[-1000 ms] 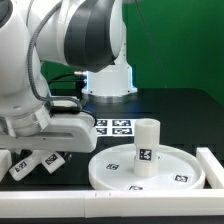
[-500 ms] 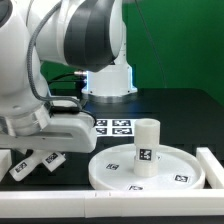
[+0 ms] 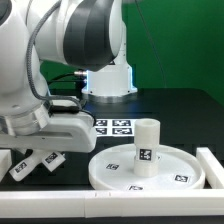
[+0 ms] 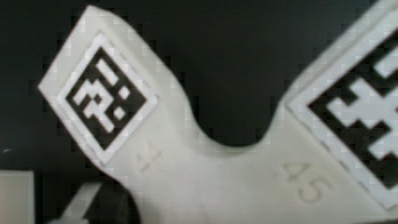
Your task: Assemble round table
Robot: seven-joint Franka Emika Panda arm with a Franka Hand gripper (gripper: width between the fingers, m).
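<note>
Gripper (image 3: 40,149) is low over the desk near the corner at the exterior view's lower left. The jaws are about half open. Right under it is a forked white part (image 3: 30,164) with black-and-white tags. In the wrist view this part (image 4: 196,140) fills the picture: two prongs, a tag on each, "45" stamped near the fork. The gripper most likely grips it.

The arm (image 3: 70,40) is bulky and blocks most of the desk's side at the exterior view's left.

The marker board (image 3: 113,127) lies flat mid-desk, just beside the gripper housing, between it and the robot base (image 3: 108,80) at the far edge.

The disc (image 3: 185,165), rim up with small tags on it, lies near the desk's edge closest to the camera, toward the corner at the exterior view's lower right and apart from the gripper. The leg (image 3: 147,147), a short thick cylinder with a tag on its side, stands upright on the disc around its middle.

One white rail (image 3: 60,190) runs along the near edge, touching or just beside the disc's rim. Another rail (image 3: 213,165) runs along the edge at the exterior view's right.
</note>
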